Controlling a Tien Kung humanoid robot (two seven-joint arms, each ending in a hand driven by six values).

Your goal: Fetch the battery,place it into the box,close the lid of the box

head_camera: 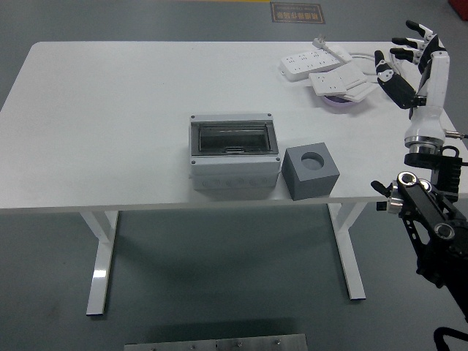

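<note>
A grey box (234, 153) with a clear hinged lid stands near the table's front edge, at the middle. A dark grey block (311, 171) with a round hole in its top stands just right of it. I see no battery; the hole looks dark. My right hand (406, 53) is raised over the table's right edge, fingers spread and empty, far right of the box. My left arm is out of view.
White power strips (314, 62) and a purple dish (338, 103) lie at the back right of the white table (110, 110), close to my right hand.
</note>
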